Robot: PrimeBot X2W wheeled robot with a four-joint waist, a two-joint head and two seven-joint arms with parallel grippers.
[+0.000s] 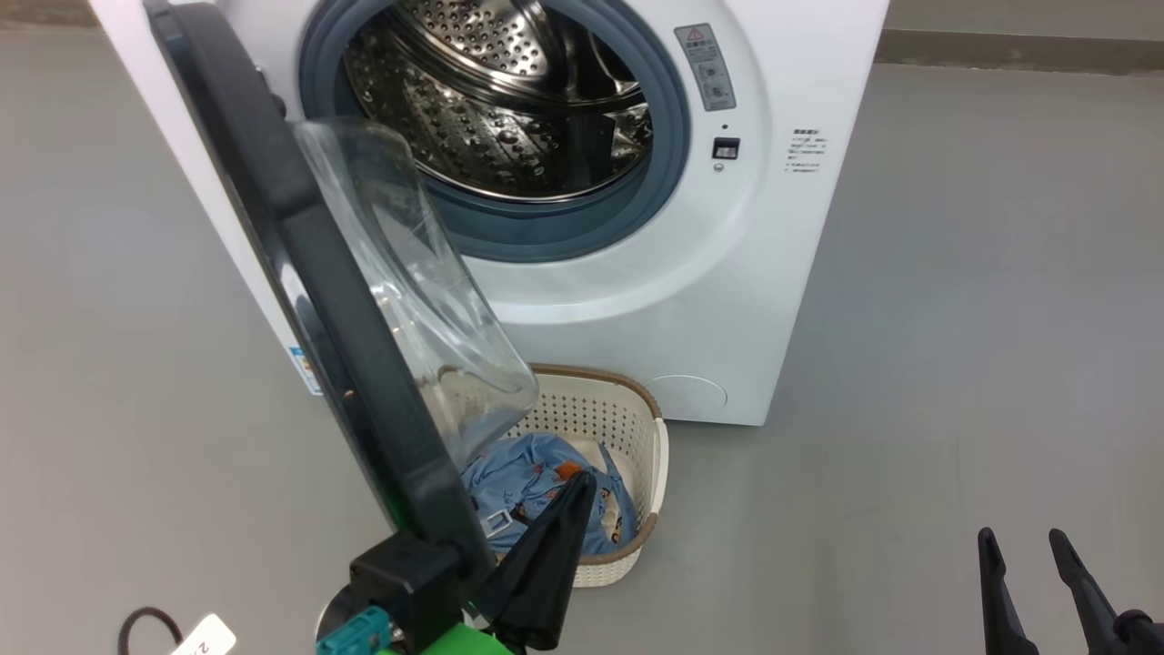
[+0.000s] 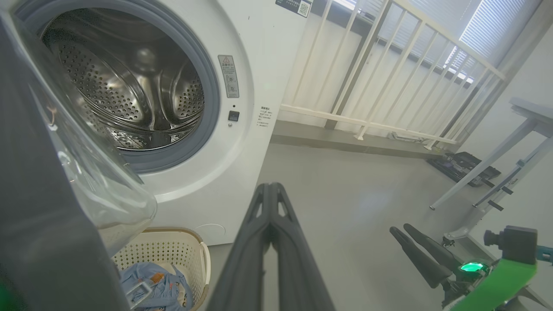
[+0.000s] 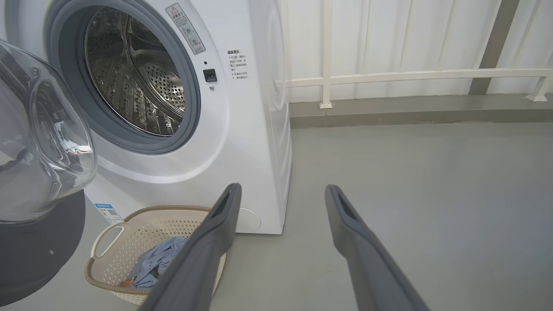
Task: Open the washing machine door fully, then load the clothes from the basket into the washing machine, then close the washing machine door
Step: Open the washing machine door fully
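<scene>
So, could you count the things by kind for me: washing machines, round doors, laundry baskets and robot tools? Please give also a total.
Big white front-loading washing machine: 1
Round black-ringed glass door, swung open: 1
Small cream perforated plastic basket with brown rim: 1
Dark two-fingered tools: 2 (left tool, right tool)
Total: 5

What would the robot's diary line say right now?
door: open | drum: empty | clothes: in basket | left hand: shut, by door | right hand: open, holding nothing
</scene>
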